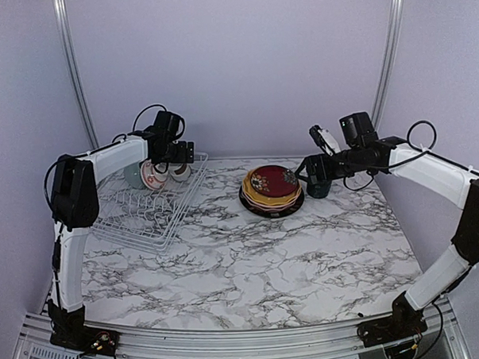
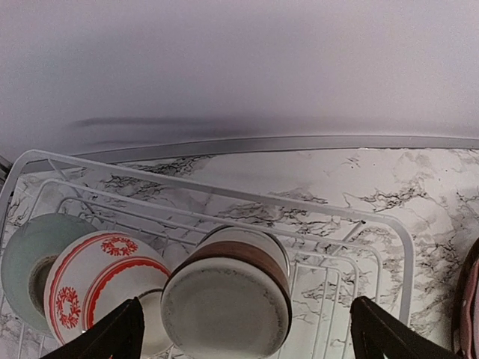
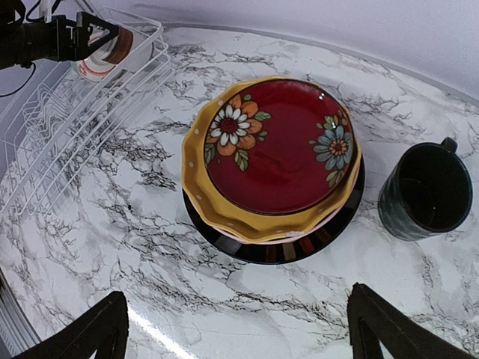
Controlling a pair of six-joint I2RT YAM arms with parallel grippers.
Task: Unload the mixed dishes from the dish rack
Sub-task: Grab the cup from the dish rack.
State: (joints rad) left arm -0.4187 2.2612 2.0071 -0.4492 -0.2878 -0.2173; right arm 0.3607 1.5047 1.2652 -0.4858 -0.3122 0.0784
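Observation:
The white wire dish rack [image 1: 149, 211] stands at the back left. In it lie a pale green bowl [image 2: 26, 262], a pale cup with red patterns [image 2: 97, 288] and a pale cup with a brown band [image 2: 228, 299]. My left gripper [image 1: 177, 156] is open just above the brown-band cup, and in the left wrist view its fingers [image 2: 112, 335] stand wide on either side of the cup. A stack of plates [image 1: 272, 191] sits mid-table, with the dark red floral plate [image 3: 281, 149] on top, then the orange-yellow plate [image 3: 224, 213], a pink sliver and the black plate [image 3: 288, 253]. The dark teal mug [image 3: 426, 191] stands upright beside the stack. My right gripper [image 1: 316, 173] is open and empty above them.
The rack's upright prongs [image 1: 137, 204] fill its near half, with no dishes among them. The back wall lies close behind the rack and the mug. The rack also shows in the right wrist view [image 3: 75, 127], with my left gripper [image 3: 82, 37] over it.

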